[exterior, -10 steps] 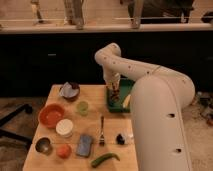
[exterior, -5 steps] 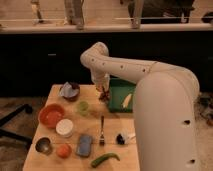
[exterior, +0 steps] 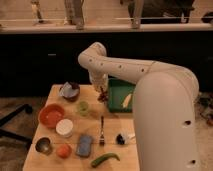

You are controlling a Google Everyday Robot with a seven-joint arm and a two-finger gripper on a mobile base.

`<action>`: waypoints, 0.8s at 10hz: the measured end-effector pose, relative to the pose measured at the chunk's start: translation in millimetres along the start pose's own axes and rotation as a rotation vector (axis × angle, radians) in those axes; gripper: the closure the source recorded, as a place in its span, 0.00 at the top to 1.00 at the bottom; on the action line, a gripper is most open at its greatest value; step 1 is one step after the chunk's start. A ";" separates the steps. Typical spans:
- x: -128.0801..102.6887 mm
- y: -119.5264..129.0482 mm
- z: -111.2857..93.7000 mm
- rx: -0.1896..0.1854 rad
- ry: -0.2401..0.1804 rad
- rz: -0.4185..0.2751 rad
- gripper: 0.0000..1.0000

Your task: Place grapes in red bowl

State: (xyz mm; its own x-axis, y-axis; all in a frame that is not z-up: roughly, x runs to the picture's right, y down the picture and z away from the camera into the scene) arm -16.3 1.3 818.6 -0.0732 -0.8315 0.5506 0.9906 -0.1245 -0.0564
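Since one second ago, the white arm [exterior: 125,67] has swung leftward, carrying the gripper [exterior: 102,90] from above the green rectangular tray [exterior: 118,86] to the tray's left edge; compared with half a second ago its position is almost unchanged.

Camera view: the gripper hangs from the arm's wrist over the rear middle of the wooden desk [exterior: 112,147], its fingers clamped on the grapes [exterior: 103,95], a small dark red-purple cluster of berries. The grapes sit at the gripper's tip, just beside the tray's left rim and apart from the desk surface. A pale yellow item [exterior: 127,101] lies inside the tray.

The shallow round orange-red bowl [exterior: 51,115] stands near the desk's left edge, well apart from the grapes. Behind it is a dark brown bowl holding blue-grey cloth [exterior: 70,91]. A small green cup [exterior: 83,107] stands between the red bowl and the gripper. A white cup [exterior: 64,127] sits just beside the red bowl's front right rim. Along the front of the desk lie a metal cup [exterior: 43,145], a round orange-red fruit [exterior: 63,150], a blue-grey sponge [exterior: 84,145], and a long green pepper [exterior: 105,159]. A fork [exterior: 101,131] lies lengthwise at mid-desk, with a small dark object [exterior: 120,139] to its right.
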 end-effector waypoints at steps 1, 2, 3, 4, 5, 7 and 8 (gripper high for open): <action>-0.1 0.0 -0.1 0.000 0.000 0.000 0.00; -0.2 0.4 0.0 0.001 -0.001 0.001 0.00; -3.0 -3.8 1.0 0.000 -0.004 -0.020 0.00; -4.3 -12.4 0.5 0.003 -0.004 -0.042 0.00; -5.2 -27.2 -1.5 0.011 -0.002 -0.070 0.00; -6.0 -63.1 -6.7 0.027 0.003 -0.121 0.00; -6.6 -85.4 -11.6 0.036 0.008 -0.155 0.00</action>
State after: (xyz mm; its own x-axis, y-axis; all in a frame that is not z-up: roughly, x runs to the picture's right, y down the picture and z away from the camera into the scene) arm -101.7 11.1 810.1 -0.2260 -0.8083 0.5437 0.9710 -0.2318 0.0590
